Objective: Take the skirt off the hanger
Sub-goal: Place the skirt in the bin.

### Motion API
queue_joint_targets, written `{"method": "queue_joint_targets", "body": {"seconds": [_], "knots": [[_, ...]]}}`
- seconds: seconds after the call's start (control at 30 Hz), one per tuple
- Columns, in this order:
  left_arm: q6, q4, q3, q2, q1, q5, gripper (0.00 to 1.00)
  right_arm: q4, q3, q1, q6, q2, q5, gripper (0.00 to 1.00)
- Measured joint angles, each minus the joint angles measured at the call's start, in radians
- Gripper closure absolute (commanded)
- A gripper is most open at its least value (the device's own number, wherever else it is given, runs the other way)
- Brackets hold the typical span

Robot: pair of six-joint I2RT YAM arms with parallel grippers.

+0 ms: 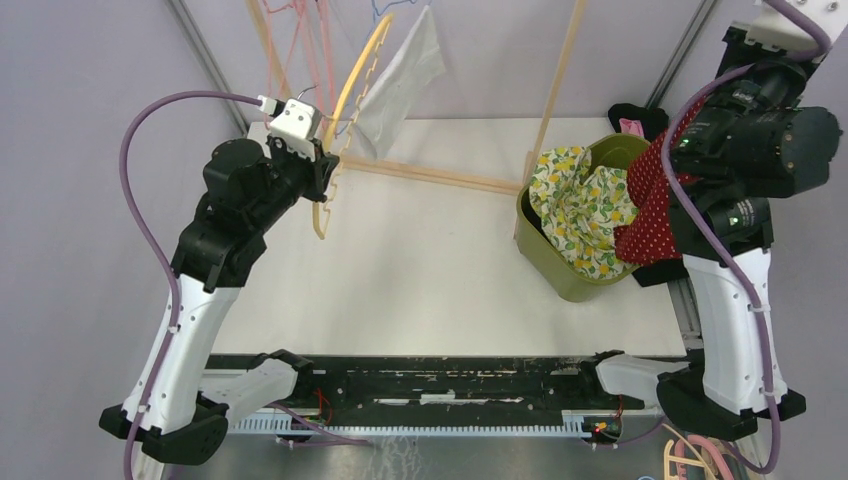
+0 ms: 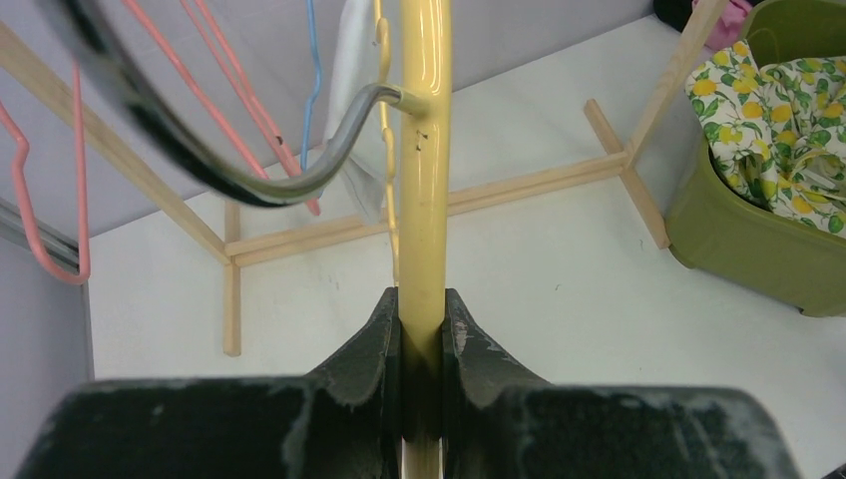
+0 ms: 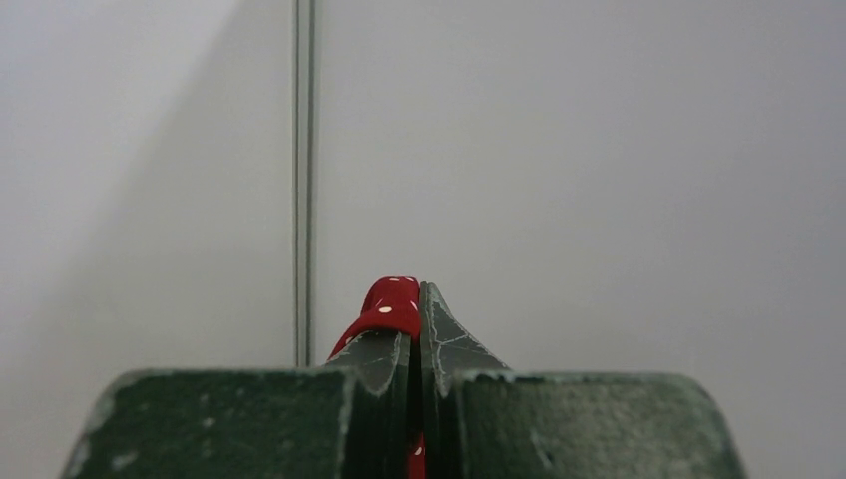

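Clamping down on a yellow hanger (image 2: 424, 150), the left gripper (image 2: 422, 299) is squeezing the hanger's flat bar between both fingers, with the jaws nearly together and only the bar's thickness between them. The bar is running upright out of the grip, and a grey metal hook (image 2: 339, 160) is branching off it to the left. Behind it, pink hangers (image 2: 50, 200) and a blue hanger (image 2: 311, 70) are dangling from the wooden rack (image 1: 440, 178), and a white cloth (image 1: 400, 75) is hanging just beside the yellow hanger's upper end.

The right gripper (image 3: 412, 314) is pinching a fold of the red, white-dotted skirt (image 3: 391, 299), its jaws pressed tight with the fabric bulging out at the tips. In the overhead view the right arm is holding it high at the right side of the table (image 1: 420, 290), so the skirt is draping down from the grip, well apart from the yellow hanger. Its lower part is lying over the far right rim of the olive-green bin (image 1: 560, 275), touching the lemon-print fabric (image 1: 585, 205) that is filling the bin.
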Motion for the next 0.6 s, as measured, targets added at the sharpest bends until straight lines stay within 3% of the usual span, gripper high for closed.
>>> {"method": "queue_joint_targets", "body": {"seconds": [0.17, 0.43, 0.6], "knots": [[0.004, -0.001, 0.000, 0.004, -0.008, -0.007, 0.97, -0.040, -0.129, -0.011, 0.121, -0.001, 0.017, 0.99], [0.006, -0.014, 0.000, 0.020, -0.010, -0.018, 0.97, -0.211, -0.220, -0.015, 0.348, 0.160, -0.027, 0.99], [0.018, -0.019, 0.000, 0.032, -0.011, -0.035, 0.97, -0.241, -0.393, -0.020, 0.499, 0.123, -0.039, 0.99]]}}
